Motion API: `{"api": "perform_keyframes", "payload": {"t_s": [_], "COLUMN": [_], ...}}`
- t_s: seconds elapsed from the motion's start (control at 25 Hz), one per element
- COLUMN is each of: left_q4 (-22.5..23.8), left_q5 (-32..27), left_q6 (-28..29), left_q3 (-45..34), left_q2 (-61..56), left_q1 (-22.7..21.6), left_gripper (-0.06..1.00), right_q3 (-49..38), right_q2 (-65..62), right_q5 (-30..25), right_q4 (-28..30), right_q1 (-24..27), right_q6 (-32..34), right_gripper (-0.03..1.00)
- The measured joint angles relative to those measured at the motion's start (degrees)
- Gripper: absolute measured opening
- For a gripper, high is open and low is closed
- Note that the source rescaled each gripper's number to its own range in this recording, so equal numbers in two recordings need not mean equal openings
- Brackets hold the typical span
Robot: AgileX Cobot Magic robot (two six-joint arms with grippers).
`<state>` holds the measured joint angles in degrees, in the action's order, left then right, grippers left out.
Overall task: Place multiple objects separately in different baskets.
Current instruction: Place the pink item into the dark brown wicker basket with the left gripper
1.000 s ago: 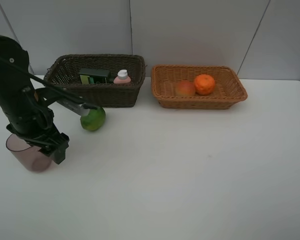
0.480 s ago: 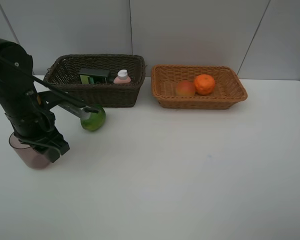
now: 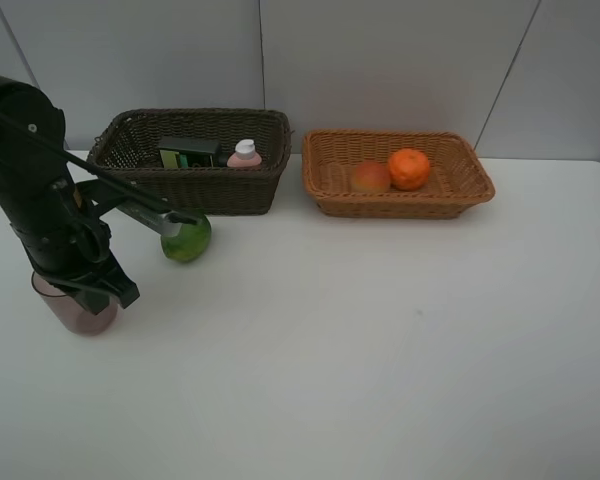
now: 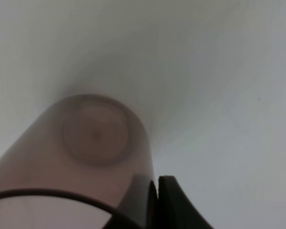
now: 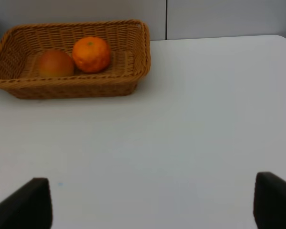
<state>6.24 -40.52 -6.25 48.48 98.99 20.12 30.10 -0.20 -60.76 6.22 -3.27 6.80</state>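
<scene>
Exterior high view: left arm at the cup, fruit and other things partly sorted

The left gripper (image 3: 95, 297) is down at the translucent purple-brown cup (image 3: 73, 312), which stands upright on the white table (image 3: 380, 350) near its left edge. In the left wrist view its jaws pinch the cup's wall. One dark finger (image 4: 174, 207) presses on the outside, and a second dark shape shows dimly through the wall on the inside.

The dark brown basket (image 3: 210, 190) sits along the far edge, toward the far left corner. Inside it lie the dark box with its yellow-green panel and, to its right, the pink white-capped bottle (image 3: 245, 153). The green lime (image 3: 187, 240) rests on the table just in front of this basket's near wall, outside it.

The light tan basket (image 3: 400, 207) stands just beside the dark one along the same far edge, near the middle, the two apart by a narrow gap. It holds the orange (image 3: 409, 168) and the peach (image 3: 371, 178), side by side and touching.

The right gripper (image 5: 152, 205) is out of sight in the exterior high view. The right wrist view shows its jaws spread wide over bare table, holding nothing, with the tan basket well ahead of them.
</scene>
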Motion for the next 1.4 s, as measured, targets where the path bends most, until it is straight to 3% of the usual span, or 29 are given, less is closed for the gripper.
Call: {"api": "perform_keyframes", "payload": {"t_s": [0.48,0.8,0.96,1.16,1.4], "left_q4": [-0.1,-0.1,-0.1,0.3,0.3], "left_q5": [-0.7,-11.6,-13.0,-12.1,-2.9], "left_q6": [0.2,4.6,6.2,6.2,5.9], "left_q3": [1.7,17.7,27.8,39.6,45.7], "left_q2": [-0.4,-2.9,-2.1,3.8,11.3], "left_q1": [0.0,0.0,0.0,0.1,2.3], "left_gripper": [0.00,0.00,0.00,0.00,0.00], "right_q3": [0.0,0.0,0.0,0.0,0.0], "right_q2": [0.0,0.0,0.0,0.0,0.0], "right_q5": [0.0,0.0,0.0,0.0,0.0], "right_q4": [0.0,0.0,0.0,0.0,0.0], "right_q1": [0.0,0.0,0.0,0.0,0.0], "right_q6": [0.0,0.0,0.0,0.0,0.0], "right_gripper": [0.77,0.77,0.77,0.77,0.77]}}
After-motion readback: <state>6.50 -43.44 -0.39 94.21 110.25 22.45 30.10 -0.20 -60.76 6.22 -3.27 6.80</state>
